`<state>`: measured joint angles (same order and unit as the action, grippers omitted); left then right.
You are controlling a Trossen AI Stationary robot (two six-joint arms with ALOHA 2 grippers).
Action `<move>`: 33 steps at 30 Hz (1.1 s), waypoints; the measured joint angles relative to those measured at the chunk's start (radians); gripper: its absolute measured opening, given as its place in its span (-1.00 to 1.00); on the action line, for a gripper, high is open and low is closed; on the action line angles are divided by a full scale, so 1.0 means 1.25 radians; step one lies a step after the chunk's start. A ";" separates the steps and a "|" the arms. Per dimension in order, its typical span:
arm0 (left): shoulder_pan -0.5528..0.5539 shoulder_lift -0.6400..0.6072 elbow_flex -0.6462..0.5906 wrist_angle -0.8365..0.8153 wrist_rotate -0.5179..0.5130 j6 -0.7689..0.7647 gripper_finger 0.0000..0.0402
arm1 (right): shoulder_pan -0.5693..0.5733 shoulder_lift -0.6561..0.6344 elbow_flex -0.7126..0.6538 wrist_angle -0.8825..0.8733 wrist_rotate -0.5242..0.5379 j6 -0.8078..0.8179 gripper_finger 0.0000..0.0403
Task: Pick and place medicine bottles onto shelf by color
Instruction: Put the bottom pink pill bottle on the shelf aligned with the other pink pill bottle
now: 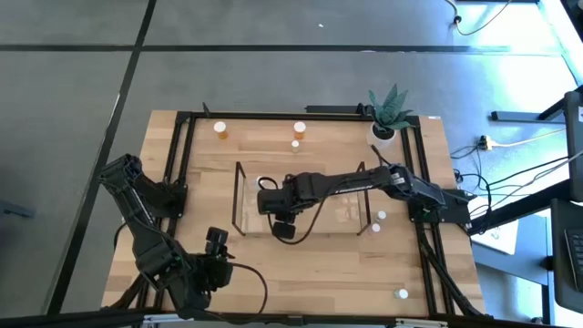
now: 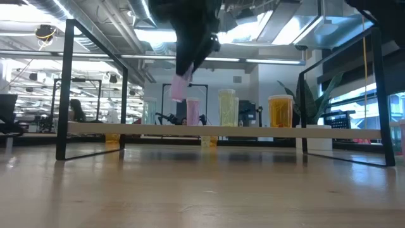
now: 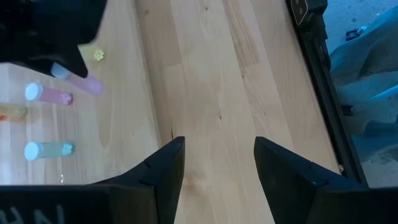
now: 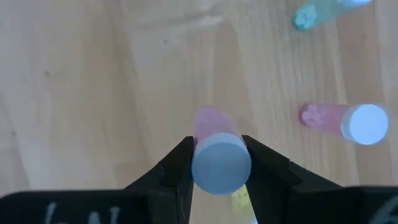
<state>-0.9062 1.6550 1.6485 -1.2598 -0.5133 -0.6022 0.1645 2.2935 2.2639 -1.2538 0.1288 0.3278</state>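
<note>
While gripped, pink bottle [image 4: 216, 158] hangs over shelf [image 1: 239, 199].

The right gripper [image 1: 265, 202] hangs over the left part of the shelf [image 1: 239, 196], squeezed on a pink bottle [image 4: 214, 140] with air under it. On the shelf just beside it stand another pink bottle [image 2: 192, 112], a greenish one [image 2: 227, 107] and an orange one [image 2: 280, 111], so that row is crowded. The shelf's black end frames block each side. In front of the left gripper [image 3: 217, 165], fingers part open, lies bare wooden table [image 3: 242, 93].
</note>
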 joint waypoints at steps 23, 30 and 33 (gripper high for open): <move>0.000 0.000 0.000 0.000 0.001 0.001 -0.08 | -0.039 0.061 0.000 -0.037 -0.009 -0.002 -0.40; -0.001 0.000 0.000 0.000 0.001 0.000 -0.08 | -0.050 0.061 0.000 -0.042 -0.007 0.002 -0.40; 0.000 0.000 0.000 0.000 0.001 0.001 -0.08 | -0.052 0.061 0.000 -0.043 -0.021 0.006 -0.38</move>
<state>-0.9067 1.6550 1.6485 -1.2598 -0.5124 -0.6014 0.0994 2.3695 2.2642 -1.3079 0.1025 0.3355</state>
